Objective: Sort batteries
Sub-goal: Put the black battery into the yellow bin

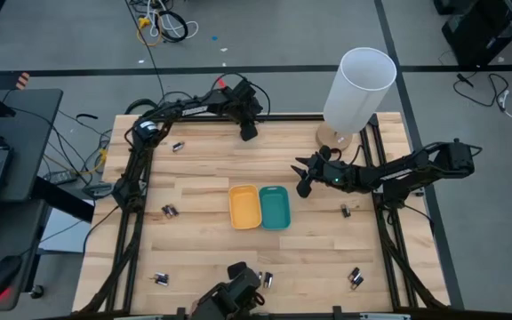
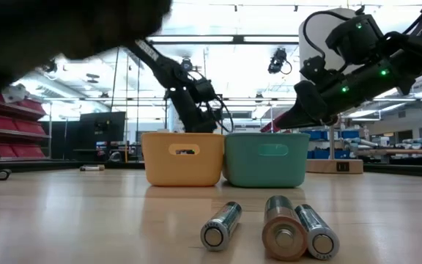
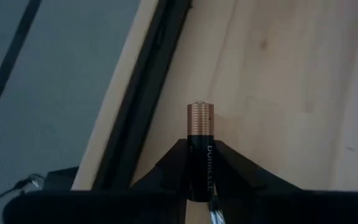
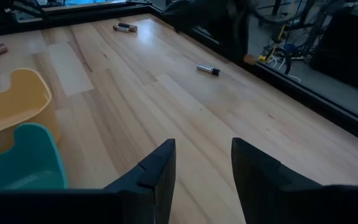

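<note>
My left gripper [image 3: 199, 147] is shut on a copper-topped battery [image 3: 199, 119], over the table's far edge [image 1: 249, 127]. My right gripper [image 4: 204, 167] hangs open above the wood, just right of the teal tray [image 1: 275, 206]; nothing is between its fingers. A yellow tray [image 1: 244, 206] stands against the teal one at mid table. Loose batteries lie flat on the wood: one at the far left [image 1: 178, 147], two side by side at the left [image 1: 169, 212], one right of the trays [image 1: 346, 211], and three close to the low camera [image 2: 284, 229]. My left gripper pinches the battery's dark body [image 3: 201, 167] between its two fingers. The battery lies along the fingers, its copper end [image 3: 199, 118] sticking out past the fingertips. The fingers slant down toward the right, and the battery looks clear of the wood.
A tall white cylinder [image 1: 360, 87] on a wooden base stands at the back right corner. A black frame rail [image 3: 143, 106] runs along the table's far edge. More batteries lie along the near edge [image 1: 161, 279], [image 1: 356, 279]. Bare wood lies between the trays and the far edge.
</note>
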Robot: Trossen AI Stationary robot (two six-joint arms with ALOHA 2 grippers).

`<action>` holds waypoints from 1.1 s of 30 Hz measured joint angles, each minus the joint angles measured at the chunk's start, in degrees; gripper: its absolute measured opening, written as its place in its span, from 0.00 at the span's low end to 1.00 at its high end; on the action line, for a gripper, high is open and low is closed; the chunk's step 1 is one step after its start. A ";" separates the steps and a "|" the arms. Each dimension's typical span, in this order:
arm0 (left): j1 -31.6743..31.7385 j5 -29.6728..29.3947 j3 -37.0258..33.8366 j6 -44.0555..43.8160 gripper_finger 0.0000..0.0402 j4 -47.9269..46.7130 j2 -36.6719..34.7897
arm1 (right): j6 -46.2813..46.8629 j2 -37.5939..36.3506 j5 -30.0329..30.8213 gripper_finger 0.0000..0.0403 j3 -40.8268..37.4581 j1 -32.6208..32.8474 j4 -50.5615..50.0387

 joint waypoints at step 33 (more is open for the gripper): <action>-34.81 -1.31 -34.88 -24.07 0.18 1.01 -31.85 | -0.99 0.00 0.57 0.35 -0.07 3.74 1.90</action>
